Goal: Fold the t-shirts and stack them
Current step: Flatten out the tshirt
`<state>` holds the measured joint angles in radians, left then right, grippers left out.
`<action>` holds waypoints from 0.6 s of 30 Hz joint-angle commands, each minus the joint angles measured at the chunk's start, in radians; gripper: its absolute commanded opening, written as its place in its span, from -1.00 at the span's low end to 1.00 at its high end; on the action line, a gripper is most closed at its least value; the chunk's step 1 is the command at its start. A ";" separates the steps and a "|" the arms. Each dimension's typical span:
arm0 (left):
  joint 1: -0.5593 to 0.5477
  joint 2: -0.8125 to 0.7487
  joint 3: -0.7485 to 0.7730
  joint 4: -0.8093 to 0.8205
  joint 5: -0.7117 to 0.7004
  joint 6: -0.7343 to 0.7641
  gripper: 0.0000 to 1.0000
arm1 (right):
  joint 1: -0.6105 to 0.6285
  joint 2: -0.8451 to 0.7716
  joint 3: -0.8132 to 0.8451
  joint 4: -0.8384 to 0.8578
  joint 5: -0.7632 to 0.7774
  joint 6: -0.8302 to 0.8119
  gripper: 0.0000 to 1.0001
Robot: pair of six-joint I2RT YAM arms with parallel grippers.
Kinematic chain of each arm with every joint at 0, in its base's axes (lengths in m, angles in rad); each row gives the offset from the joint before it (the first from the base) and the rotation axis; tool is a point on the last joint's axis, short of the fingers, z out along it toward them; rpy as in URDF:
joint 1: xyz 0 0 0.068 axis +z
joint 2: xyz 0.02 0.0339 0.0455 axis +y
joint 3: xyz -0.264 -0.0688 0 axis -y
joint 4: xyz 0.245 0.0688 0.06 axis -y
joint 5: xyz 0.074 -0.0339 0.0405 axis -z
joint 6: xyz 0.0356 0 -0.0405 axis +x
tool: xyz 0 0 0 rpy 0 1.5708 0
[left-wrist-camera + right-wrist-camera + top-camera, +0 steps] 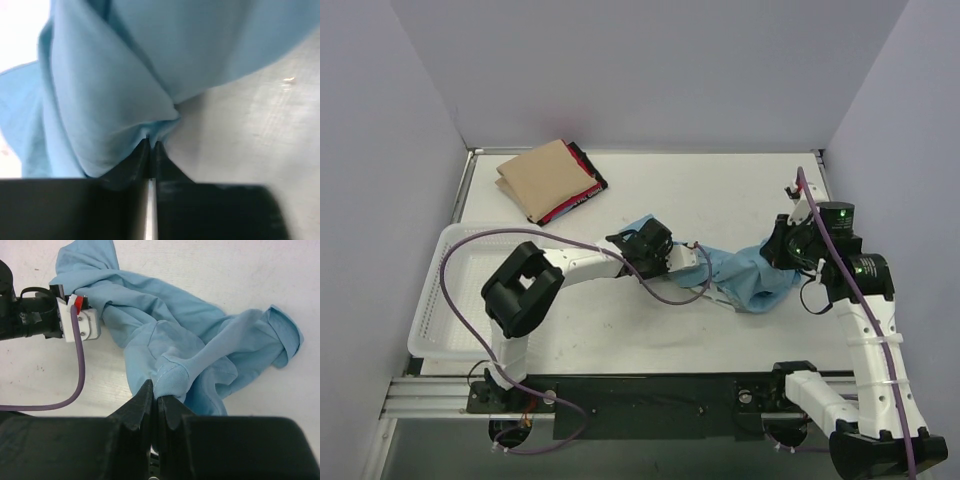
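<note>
A light blue t-shirt lies crumpled on the table between my two grippers; its lettering is hidden. My left gripper is shut on a fold of its left end, the cloth bunched at the tips. My right gripper is shut on a seamed fold of its right end. The shirt spreads across the right wrist view and covers about half of the left wrist view. A folded tan t-shirt lies on a folded red-and-black one at the far left.
A white mesh basket stands at the left edge beside the left arm. A purple cable loops from the left arm across the table beside the shirt's left end. The left wrist's body shows in the right wrist view.
</note>
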<state>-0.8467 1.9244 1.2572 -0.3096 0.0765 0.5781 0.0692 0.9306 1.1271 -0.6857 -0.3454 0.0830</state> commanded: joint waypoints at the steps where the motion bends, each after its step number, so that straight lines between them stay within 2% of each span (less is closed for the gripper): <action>1: 0.032 0.021 0.051 0.053 -0.228 0.038 -1.00 | -0.022 -0.029 0.039 -0.009 0.025 0.018 -1.00; 5: 0.130 -0.122 0.145 -0.087 -0.199 0.029 -1.00 | -0.045 -0.024 0.140 -0.028 0.040 0.004 -1.00; 9: 0.250 -0.319 0.374 -0.322 -0.106 0.034 -1.00 | -0.058 0.003 0.278 -0.052 0.040 -0.026 -1.00; 14: 0.397 -0.430 0.606 -0.612 -0.051 0.042 -1.00 | -0.058 0.019 0.442 -0.086 -0.006 -0.038 -1.00; 18: 0.468 -0.521 0.718 -0.729 -0.060 0.046 -1.00 | -0.058 -0.019 0.514 -0.101 -0.059 -0.043 -1.00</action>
<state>-0.4152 1.4845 1.8942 -0.7845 -0.0128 0.6113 0.0189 0.9451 1.5646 -0.7692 -0.3454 0.0532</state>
